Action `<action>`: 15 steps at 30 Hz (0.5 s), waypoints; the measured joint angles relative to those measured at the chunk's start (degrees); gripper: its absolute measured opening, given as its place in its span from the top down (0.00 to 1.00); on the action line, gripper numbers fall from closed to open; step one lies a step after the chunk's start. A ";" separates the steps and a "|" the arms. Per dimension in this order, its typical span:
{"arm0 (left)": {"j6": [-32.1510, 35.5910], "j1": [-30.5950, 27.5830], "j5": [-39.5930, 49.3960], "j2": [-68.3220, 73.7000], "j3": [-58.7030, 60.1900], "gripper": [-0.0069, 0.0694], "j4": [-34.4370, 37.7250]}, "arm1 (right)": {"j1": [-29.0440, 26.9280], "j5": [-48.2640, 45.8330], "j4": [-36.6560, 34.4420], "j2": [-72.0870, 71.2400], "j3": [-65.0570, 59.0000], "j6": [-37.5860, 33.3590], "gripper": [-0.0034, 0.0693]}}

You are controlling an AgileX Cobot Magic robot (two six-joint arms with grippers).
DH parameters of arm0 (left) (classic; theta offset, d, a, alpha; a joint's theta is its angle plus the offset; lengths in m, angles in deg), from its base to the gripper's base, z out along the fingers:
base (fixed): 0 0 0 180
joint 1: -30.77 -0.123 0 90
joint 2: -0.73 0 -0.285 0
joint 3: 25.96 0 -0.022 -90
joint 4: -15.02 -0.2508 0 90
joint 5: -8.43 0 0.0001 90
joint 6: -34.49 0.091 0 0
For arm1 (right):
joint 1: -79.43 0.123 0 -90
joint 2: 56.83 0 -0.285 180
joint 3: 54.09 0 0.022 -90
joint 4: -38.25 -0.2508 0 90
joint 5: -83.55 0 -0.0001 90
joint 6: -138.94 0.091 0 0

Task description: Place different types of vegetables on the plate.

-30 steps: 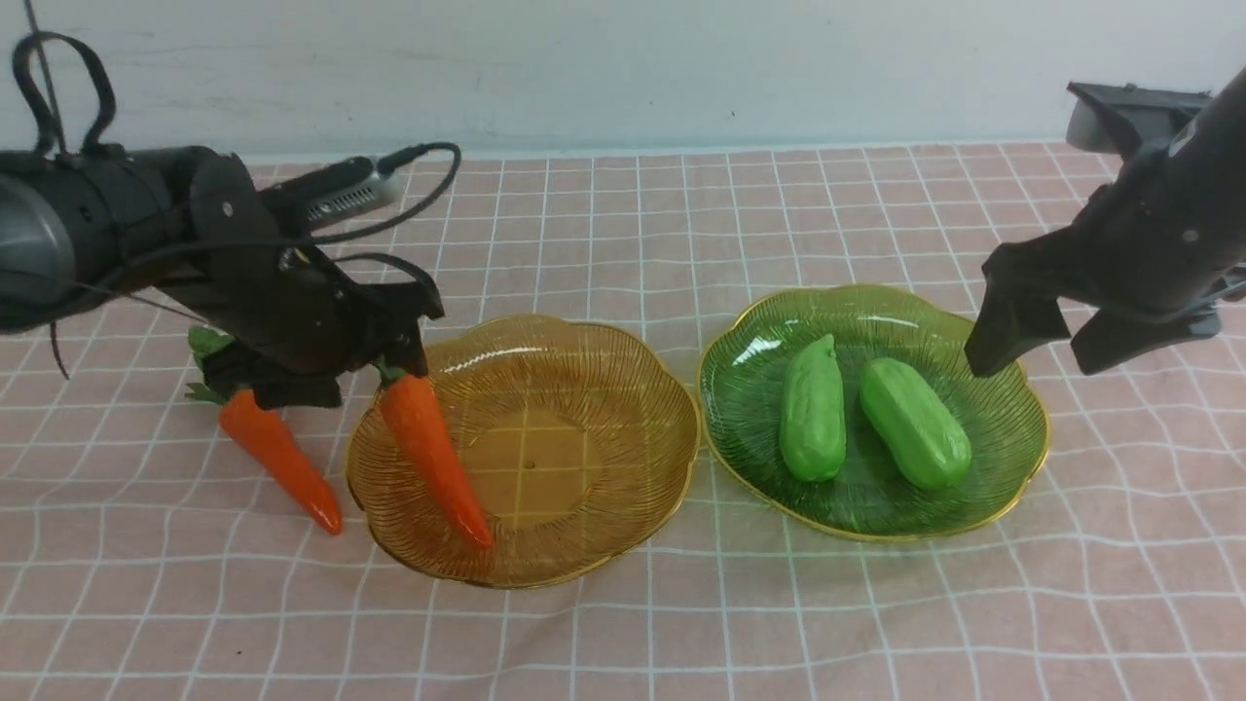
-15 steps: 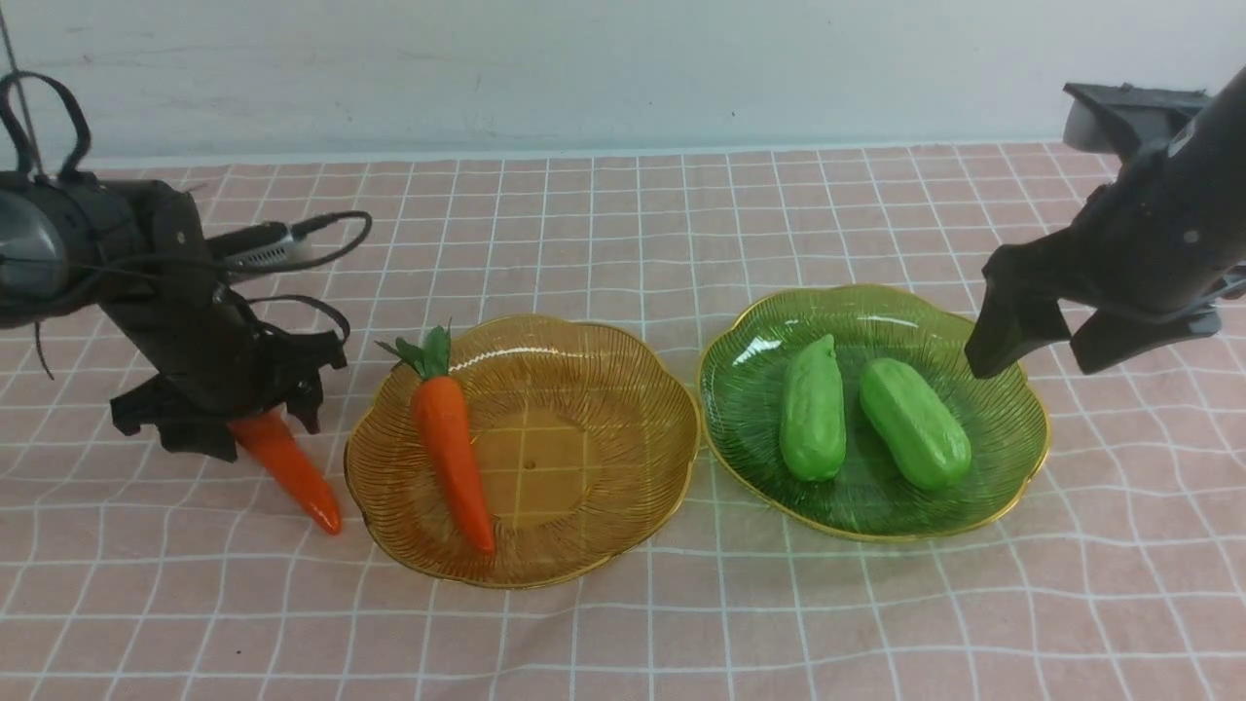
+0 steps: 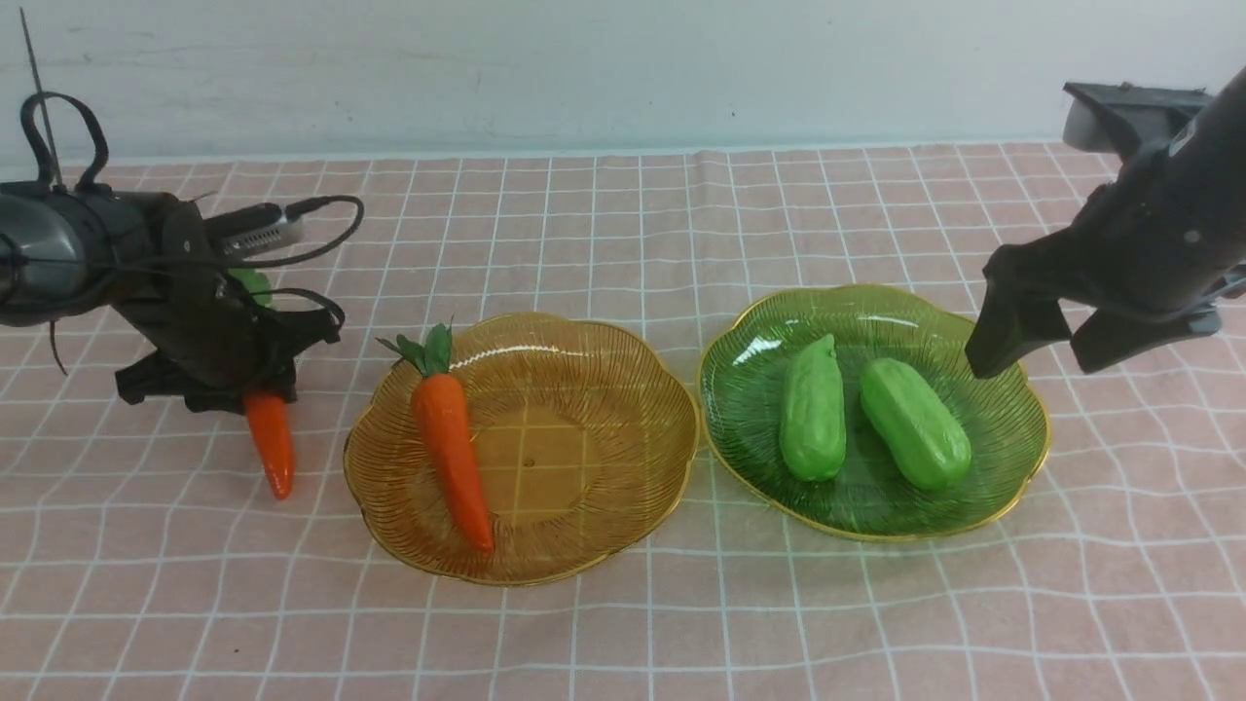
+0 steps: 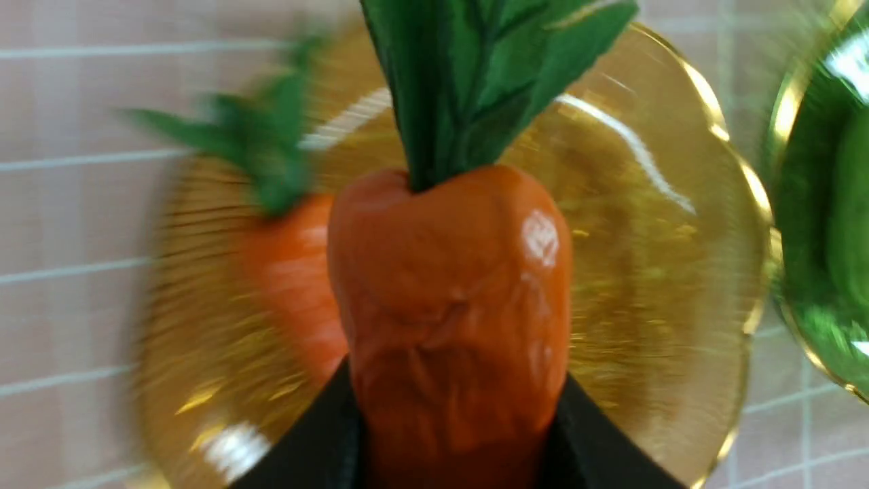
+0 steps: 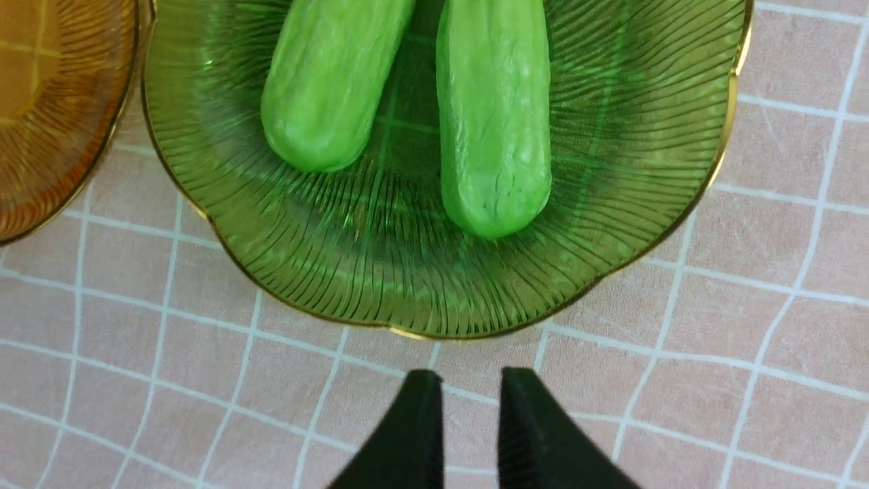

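Observation:
My left gripper [image 3: 243, 385] is shut on an orange carrot [image 3: 271, 443] left of the amber plate [image 3: 604, 409]. The carrot hangs tip down, close to the cloth. In the left wrist view the held carrot [image 4: 451, 285] fills the space between the black fingers [image 4: 597, 448], green top outward. A second carrot [image 3: 450, 438] lies in the amber plate. Two light-green cucumbers [image 3: 812, 414] [image 3: 915, 424] lie in the green plate [image 3: 1003, 458]. My right gripper [image 3: 1032, 365] hovers over that plate's right rim, empty, with the jaws nearly together [image 5: 468, 380].
Both plates sit side by side on a pink checked tablecloth [image 3: 623, 633]. A pale wall runs along the far edge. The right wrist view shows the green plate [image 5: 631, 170], both cucumbers [image 5: 333, 75] [image 5: 493, 115] and the amber plate's edge [image 5: 54, 136].
My left gripper let go of the first carrot into the amber plate, moved left, closed on the second carrot and tipped it up from lying to nearly vertical. The right arm has not moved.

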 joint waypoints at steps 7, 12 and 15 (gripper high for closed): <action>0.71 6.83 -8.23 10.56 0.00 0.61 1.02 | 0.00 -0.71 1.94 -16.83 -8.14 0.00 0.97; 0.71 7.00 -9.82 11.94 0.00 0.46 0.78 | 0.00 -0.87 3.03 -29.91 -9.37 0.00 0.97; -0.24 6.94 -8.15 11.94 -2.45 0.28 0.58 | 0.00 -0.99 3.43 -37.85 -11.98 0.00 0.97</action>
